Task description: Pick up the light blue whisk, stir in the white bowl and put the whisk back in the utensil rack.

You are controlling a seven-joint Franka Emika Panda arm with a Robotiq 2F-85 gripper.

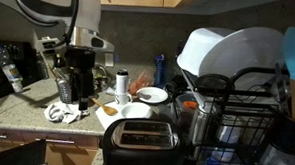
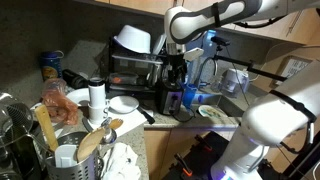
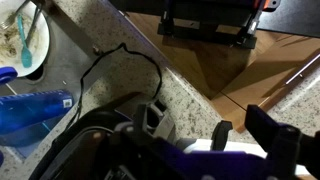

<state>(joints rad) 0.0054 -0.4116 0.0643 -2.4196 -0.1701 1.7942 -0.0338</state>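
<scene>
Wrist view: gripper [image 3: 245, 135] is seen low over counter [image 3: 110, 30]; it's open. The light blue whisk isn't made out w/ certainty. White bowl [image 3: 25, 50] sits nearby. Pick-up, stirring & return to utensil rack [image 2: 88, 148] are judged outstanding.

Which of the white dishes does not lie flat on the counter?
The large white bowl, which leans tilted in the black wire dish rack; the smaller white dishes lie flat on the counter.
</scene>
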